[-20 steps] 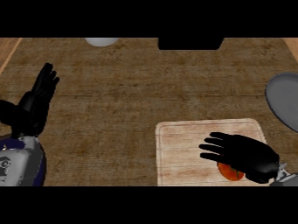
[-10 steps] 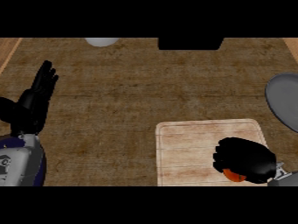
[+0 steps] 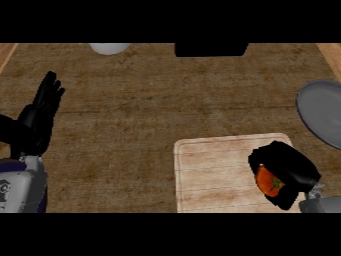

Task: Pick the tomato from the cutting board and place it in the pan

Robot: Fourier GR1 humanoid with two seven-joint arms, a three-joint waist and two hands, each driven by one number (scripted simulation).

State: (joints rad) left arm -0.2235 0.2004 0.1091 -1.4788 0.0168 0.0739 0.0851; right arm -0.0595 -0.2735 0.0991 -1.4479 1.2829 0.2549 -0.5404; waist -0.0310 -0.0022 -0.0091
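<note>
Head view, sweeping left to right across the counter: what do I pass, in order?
Left hand, resting open → white object at the far edge → black box → cutting board → right hand curled over the tomato → pan.

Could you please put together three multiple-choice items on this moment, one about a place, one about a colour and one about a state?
1. Where is the pan?
A. at the counter's right edge
B. on the cutting board
C. beside the left hand

2. What colour is the tomato?
A. green
B. red-orange
C. yellow

3. What is the right hand doing?
A. resting open
B. curled round the tomato
C. touching the pan

Answers: 1 A, the pan lies right of the cutting board. 2 B, red-orange shows under the fingers. 3 B, its fingers wrap the tomato; the left hand rests open.
</note>
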